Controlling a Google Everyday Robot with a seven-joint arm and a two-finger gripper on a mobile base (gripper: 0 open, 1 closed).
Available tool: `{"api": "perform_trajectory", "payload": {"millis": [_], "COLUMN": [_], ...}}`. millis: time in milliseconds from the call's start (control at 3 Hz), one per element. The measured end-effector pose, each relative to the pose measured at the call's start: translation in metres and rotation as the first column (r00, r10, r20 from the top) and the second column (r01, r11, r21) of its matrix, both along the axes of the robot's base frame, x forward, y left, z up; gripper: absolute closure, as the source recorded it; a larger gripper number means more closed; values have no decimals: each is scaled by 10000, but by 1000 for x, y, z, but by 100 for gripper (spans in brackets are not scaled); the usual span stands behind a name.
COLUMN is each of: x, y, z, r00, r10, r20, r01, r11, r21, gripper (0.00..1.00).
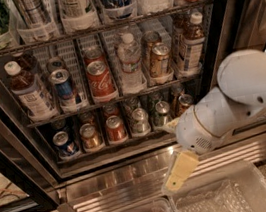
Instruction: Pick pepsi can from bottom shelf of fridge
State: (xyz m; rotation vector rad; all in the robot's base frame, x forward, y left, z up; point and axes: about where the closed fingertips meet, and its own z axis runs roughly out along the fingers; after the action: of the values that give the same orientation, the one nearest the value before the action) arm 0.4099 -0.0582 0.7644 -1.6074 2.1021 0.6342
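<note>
The pepsi can [64, 144] is a short blue can with a silver top, at the far left of the bottom shelf [105, 152] of the fridge [216, 58]. It stands upright beside several gold, red and silver short cans. My gripper [174, 149] hangs from the white arm [251, 83] at the right, in front of the shelf's right end and the steel base. Its two pale fingers [180, 170] are spread wide with nothing between them. The gripper is well to the right of the pepsi can and not touching it.
The middle rack holds a taller blue can [64, 89], a red Coca-Cola can [99, 78], a water bottle [130, 63] and tea bottles. The ribbed steel base [120, 183] lies below. Clear plastic bins [224, 199] sit in the foreground. The open door frame [6, 164] is at the left.
</note>
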Motion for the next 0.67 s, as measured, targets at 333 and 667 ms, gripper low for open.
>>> {"api": "perform_trajectory", "payload": {"millis": [333, 667], "x": [-15, -19], "y": [35, 73], "z": [-35, -51], "r00": [9969, 9911], "r10": [-669, -1293], "r20": [-403, -301], "r01": [722, 1326], "r11": [9862, 9539], "r21": [1490, 2691], "gripper": [0, 0]}}
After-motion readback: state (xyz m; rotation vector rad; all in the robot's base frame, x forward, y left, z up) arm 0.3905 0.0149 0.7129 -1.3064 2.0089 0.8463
